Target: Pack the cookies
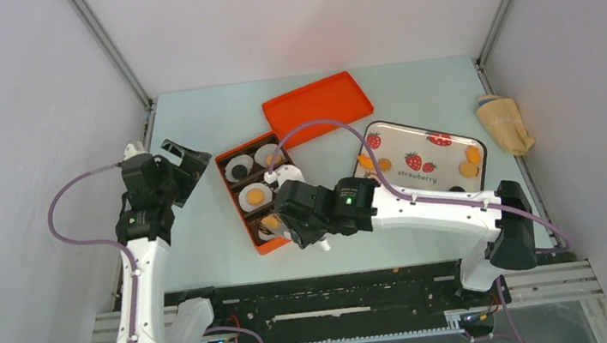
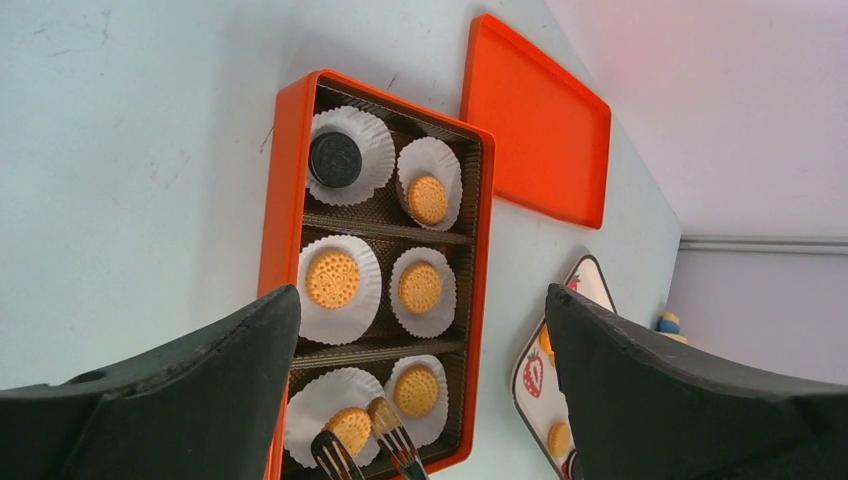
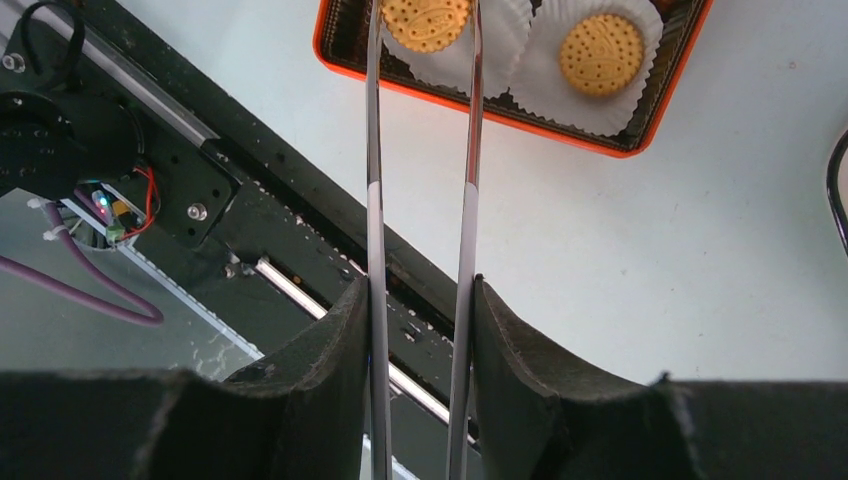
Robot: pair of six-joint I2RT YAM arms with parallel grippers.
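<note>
**Right gripper** (image 3: 420, 300) is clamping a pair of long metal tongs (image 3: 468, 200) between its black fingers. The two blades are reaching into the near row of the orange rectangular box (image 3: 520, 118). Their ends are straddling one of the small round orange-yellow cookies (image 3: 425, 22), which is lying in a white fluted paper cup (image 3: 500, 40). The frame edge is cutting off the tips, so contact with that cookie cannot be told.

**Left wrist view** is showing the whole box. Five of its six cups are carrying orange-yellow cookies, and the far-left cup is carrying a dark round cookie (image 2: 335, 160). The tong tips are flanking the cookie in the near-left cup. The left gripper (image 2: 417, 300) is hanging spread wide and grasping nothing.

**Overhead view** is showing the strawberry-printed tray (image 1: 452, 139) to the right of the box, with further cookies lying on it. The flat orange lid (image 1: 318, 105) is lying behind the box on the pale surface (image 1: 204, 235). The right arm is stretching low and leftward, hiding part of the box's near row. The left arm is standing upright to the left of the box, its wrist bending toward it.
</note>
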